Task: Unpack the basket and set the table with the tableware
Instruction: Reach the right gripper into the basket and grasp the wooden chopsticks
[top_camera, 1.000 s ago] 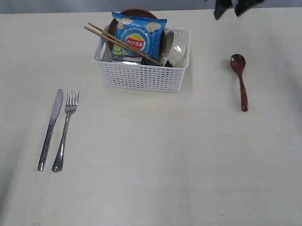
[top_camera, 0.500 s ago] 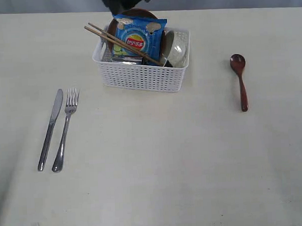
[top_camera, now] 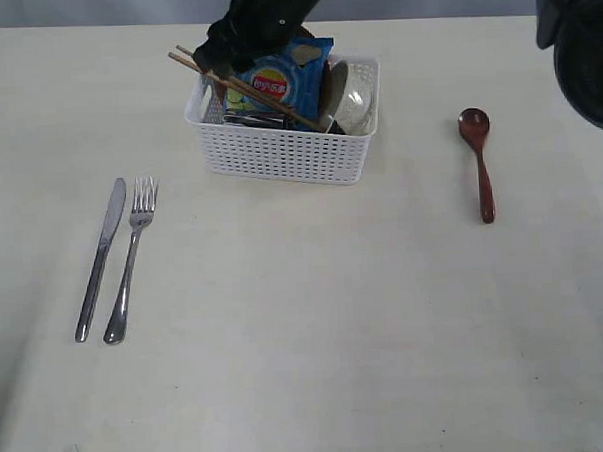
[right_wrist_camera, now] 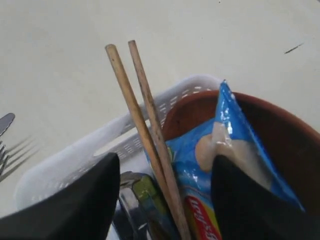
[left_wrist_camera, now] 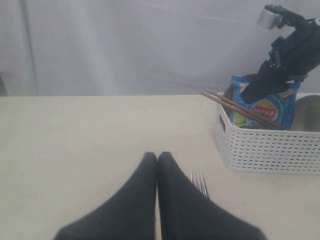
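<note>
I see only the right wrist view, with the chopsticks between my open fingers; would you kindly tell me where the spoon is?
Observer: The spoon lies flat on the table, apart from the basket, on the right arm's side.
Operator: Thank you. How is the left gripper?
Observer: The left gripper is shut and empty, with the fork well ahead of it.
Operator: And what sits at the basket's end away from the chopsticks?
Observer: A white bowl leans there on its edge, inside the basket.
</note>
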`<action>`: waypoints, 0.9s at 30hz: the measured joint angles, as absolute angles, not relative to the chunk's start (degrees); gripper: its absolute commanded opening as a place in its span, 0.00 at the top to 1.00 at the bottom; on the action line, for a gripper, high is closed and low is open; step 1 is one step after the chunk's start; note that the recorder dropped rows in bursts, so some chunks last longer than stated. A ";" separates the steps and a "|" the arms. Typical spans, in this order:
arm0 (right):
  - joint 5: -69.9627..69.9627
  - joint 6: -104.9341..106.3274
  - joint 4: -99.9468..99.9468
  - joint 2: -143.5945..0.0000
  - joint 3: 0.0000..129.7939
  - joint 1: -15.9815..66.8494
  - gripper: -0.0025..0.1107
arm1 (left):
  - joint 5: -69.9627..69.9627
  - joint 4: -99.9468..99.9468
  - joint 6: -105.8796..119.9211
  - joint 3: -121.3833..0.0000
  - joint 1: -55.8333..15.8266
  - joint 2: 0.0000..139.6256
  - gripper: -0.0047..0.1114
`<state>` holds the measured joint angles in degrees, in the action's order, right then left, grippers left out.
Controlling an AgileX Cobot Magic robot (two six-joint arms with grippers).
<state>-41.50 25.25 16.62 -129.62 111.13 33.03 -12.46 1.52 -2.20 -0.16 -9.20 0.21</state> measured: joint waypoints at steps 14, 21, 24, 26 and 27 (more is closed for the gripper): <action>-46.03 22.24 7.12 -126.15 111.13 33.03 0.56 | -12.46 1.52 -2.20 -0.16 -9.20 0.21 0.96; -50.94 10.41 -5.29 -119.97 111.13 33.03 0.56 | -12.46 1.52 -2.20 -0.16 -9.20 0.21 0.96; -53.47 5.70 -9.05 -119.70 111.13 33.03 0.56 | -12.46 1.52 -2.20 -0.16 -9.20 0.21 0.96; -55.83 2.49 -11.50 -119.96 111.13 33.03 0.56 | -12.46 1.52 -2.20 -0.16 -9.20 0.21 0.96; -56.92 0.54 -12.87 -120.14 111.13 33.03 0.56 | -12.46 1.52 -2.20 -0.16 -9.20 0.21 0.96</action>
<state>-56.92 0.54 -12.87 -120.14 111.13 33.03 -12.46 1.52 -2.20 -0.16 -9.20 0.21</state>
